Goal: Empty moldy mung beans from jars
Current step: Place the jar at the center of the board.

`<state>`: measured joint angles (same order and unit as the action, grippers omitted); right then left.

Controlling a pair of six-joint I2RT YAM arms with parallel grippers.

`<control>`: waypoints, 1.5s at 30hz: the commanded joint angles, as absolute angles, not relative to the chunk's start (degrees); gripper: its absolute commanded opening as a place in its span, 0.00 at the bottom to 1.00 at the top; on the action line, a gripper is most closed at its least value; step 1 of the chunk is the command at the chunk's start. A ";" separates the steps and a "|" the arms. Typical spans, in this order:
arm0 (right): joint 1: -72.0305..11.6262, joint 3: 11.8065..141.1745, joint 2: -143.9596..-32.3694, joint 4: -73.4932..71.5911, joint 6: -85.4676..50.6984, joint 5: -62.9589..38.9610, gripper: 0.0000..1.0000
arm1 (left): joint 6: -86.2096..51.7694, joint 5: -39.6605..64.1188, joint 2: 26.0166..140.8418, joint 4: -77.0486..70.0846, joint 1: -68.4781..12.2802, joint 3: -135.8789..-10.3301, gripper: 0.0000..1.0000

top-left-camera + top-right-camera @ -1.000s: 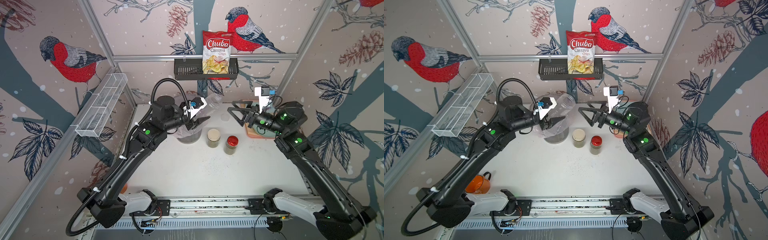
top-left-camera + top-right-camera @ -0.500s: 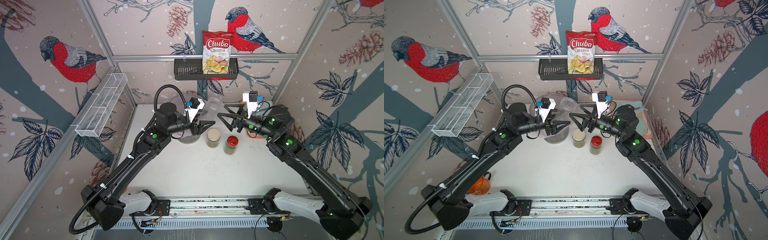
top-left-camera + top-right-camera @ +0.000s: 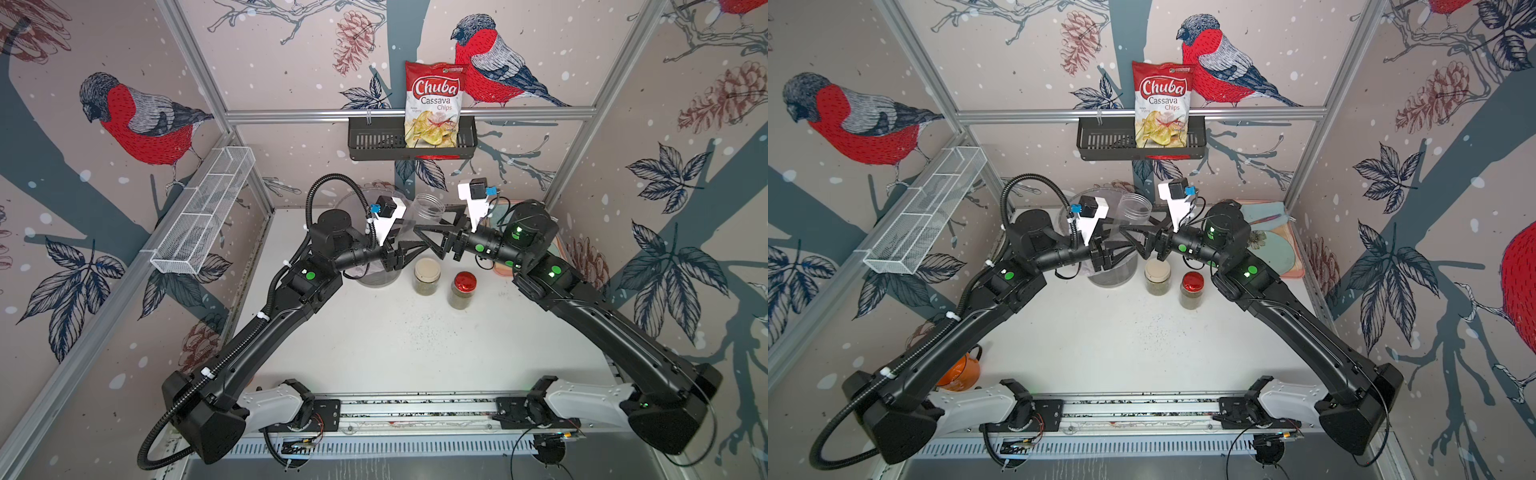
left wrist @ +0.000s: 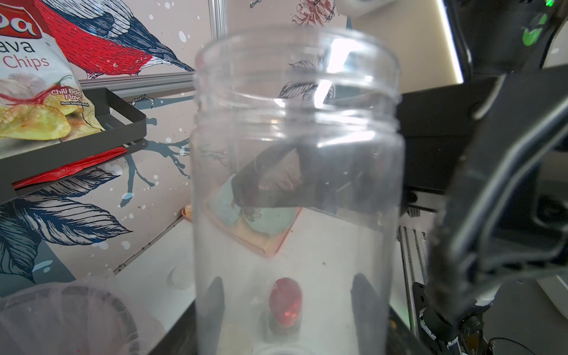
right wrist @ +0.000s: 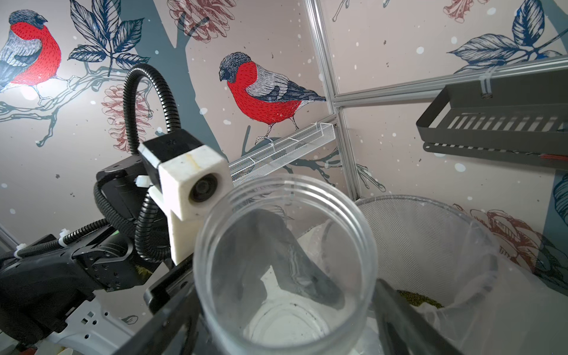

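The empty lidless clear plastic jar (image 3: pixel 429 206) is held aloft beside the grey mesh bin with a clear liner (image 5: pixel 430 233), clamped between the jaws of the left gripper (image 4: pixel 289 307). Its base is cut off in the left wrist view and hidden behind the grippers in both top views. The right gripper (image 5: pixel 285 310) straddles the same jar, jaws apart; whether they press it I cannot tell. Olive-green mung beans (image 5: pixel 419 299) lie in the bin and fill the beige-lidded clear jar (image 3: pixel 426 276) and red-lidded clear jar (image 3: pixel 462 290) on the white table (image 3: pixel 415 353)

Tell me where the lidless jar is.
In both top views the lidless jar is held up at the back, in the left gripper, beside the bin.
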<state>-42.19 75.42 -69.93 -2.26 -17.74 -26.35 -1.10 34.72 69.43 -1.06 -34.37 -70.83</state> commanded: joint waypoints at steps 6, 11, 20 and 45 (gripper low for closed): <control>-43.37 77.37 -71.54 -3.43 -16.47 -26.25 0.71 | -3.97 36.48 69.14 -7.72 -34.37 -69.31 0.00; -43.47 78.18 -73.02 -2.82 -16.24 -26.56 0.51 | -4.43 36.26 68.73 -8.29 -34.37 -68.50 0.00; -43.61 78.20 -72.96 -2.64 -16.13 -25.92 0.37 | -5.27 33.40 68.17 -9.13 -34.37 -67.68 0.98; -32.75 88.72 -78.60 6.21 -8.49 4.81 0.38 | -6.74 4.39 60.19 0.04 -34.37 -68.84 0.99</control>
<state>-33.41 87.33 -76.99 5.23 -11.35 -6.07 -4.71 11.09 61.01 -1.78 -34.35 -67.92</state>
